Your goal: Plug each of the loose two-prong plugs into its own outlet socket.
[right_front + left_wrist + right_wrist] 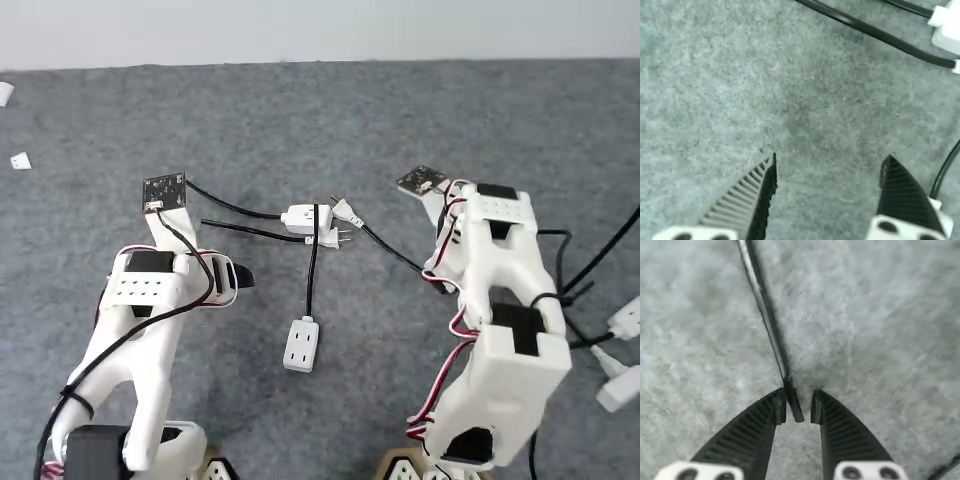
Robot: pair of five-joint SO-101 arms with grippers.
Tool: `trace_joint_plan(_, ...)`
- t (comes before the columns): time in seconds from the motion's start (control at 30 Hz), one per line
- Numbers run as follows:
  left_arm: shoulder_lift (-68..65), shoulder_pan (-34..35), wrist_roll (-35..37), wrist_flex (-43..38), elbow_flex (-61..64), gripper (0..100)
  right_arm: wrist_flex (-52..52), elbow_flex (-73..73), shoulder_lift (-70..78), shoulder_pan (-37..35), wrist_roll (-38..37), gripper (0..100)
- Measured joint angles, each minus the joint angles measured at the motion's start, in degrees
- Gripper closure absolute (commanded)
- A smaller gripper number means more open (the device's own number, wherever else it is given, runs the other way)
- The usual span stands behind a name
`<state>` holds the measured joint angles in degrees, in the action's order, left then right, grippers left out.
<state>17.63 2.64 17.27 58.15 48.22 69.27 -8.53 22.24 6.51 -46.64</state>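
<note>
Left gripper (831, 159): fingers spread wide over bare grey carpet (740, 75), holding nothing.
Right gripper (799, 392): fingers a narrow gap apart, a black cable (762, 305) running between the tips and touching one; grip not clearly tight.
Plugs: two (346, 212) (337, 240) lie loose, side by side, between the two grippers.
Socket (300, 345): flat on the carpet, slots up, well apart from both grippers.

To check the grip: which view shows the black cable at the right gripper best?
The right wrist view: the black cable lies between the right gripper's fingers. The high view shows it reaching under that arm; the left wrist view shows other cables.
</note>
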Motion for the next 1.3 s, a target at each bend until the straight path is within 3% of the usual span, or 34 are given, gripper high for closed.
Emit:
trace_joint_plan(0.33,0.00,0.00,0.00,0.00,0.00,69,3.08,0.35,-1.67,-1.23,0.00,96.9)
trace_joint_plan(0.93,0.00,0.00,0.00,0.00,0.00,69,9.32,3.52,2.02,-0.97,-2.11,99.1)
trace_joint_plan(1.3,0.00,0.00,0.00,0.00,0.00,69,25.05,5.71,-24.18,-1.05,0.97,99.1)
